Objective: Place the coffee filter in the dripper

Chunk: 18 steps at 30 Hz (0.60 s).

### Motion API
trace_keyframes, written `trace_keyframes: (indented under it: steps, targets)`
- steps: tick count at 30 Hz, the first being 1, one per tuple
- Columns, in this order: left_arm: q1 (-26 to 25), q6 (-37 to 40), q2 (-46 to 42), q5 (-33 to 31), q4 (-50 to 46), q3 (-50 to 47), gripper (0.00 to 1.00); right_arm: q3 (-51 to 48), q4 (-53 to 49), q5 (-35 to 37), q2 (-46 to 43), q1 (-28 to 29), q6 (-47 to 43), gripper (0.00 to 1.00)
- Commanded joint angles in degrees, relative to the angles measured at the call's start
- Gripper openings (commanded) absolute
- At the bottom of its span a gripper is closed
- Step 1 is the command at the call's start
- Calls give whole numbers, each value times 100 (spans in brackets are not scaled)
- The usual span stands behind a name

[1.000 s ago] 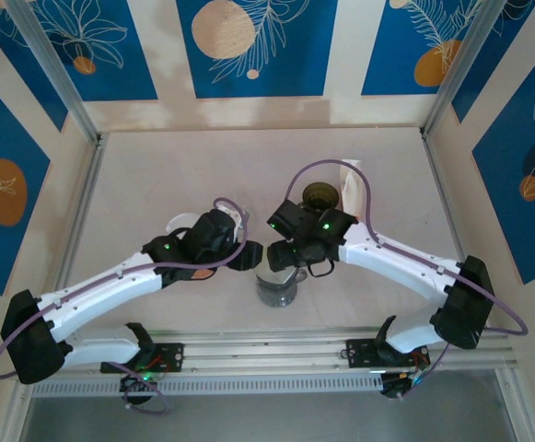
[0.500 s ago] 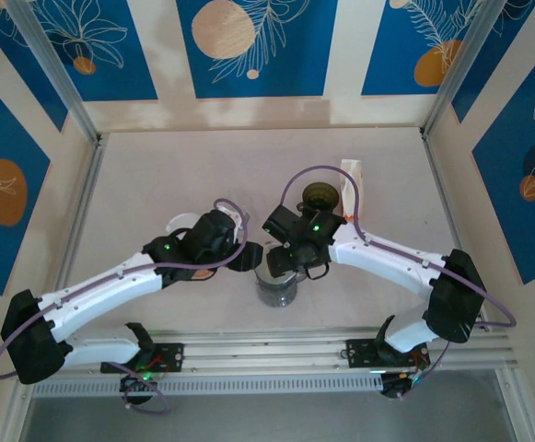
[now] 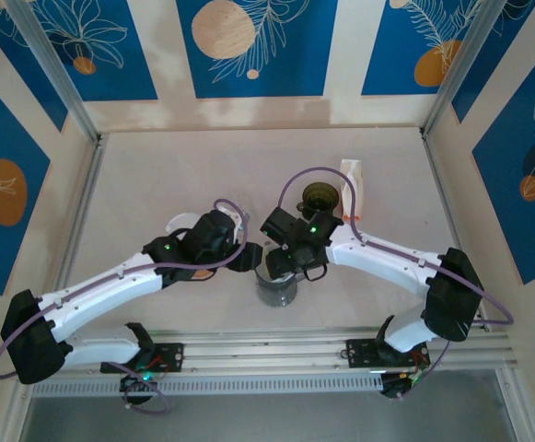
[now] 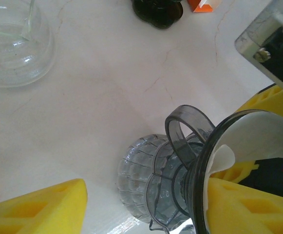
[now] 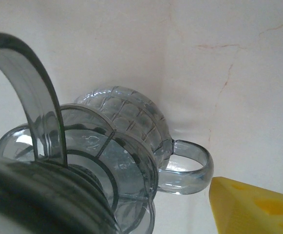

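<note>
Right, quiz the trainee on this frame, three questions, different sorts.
1. True or false: the filter paper already lies inside the dripper.
2. What does the dripper sit on? A) a ribbed glass server B) an orange carton C) the bare table
3. Fill in: the left pincer has its jaws ____.
Key: 1 true; 2 A; 3 open.

The pale table (image 3: 175, 166) carries a grey jug (image 3: 276, 289), a clear bowl (image 4: 14, 46), a dark cup (image 3: 319, 195) and a carton (image 3: 353, 184).
</note>
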Motion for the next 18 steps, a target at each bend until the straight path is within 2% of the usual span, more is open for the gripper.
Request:
trace_keyframes:
  steps: [1,12,18]
  targets:
    - [82,-43,-20,52,54,-57,64,55,-142,242,-439,60,120,73]
    - [82,-114,-106,114,129,-23,65,-529,-197,649,-2139,105,673,73]
    - [82,-127,-159,150,75,129,68,-732,-304,809,-2572,109,882,73]
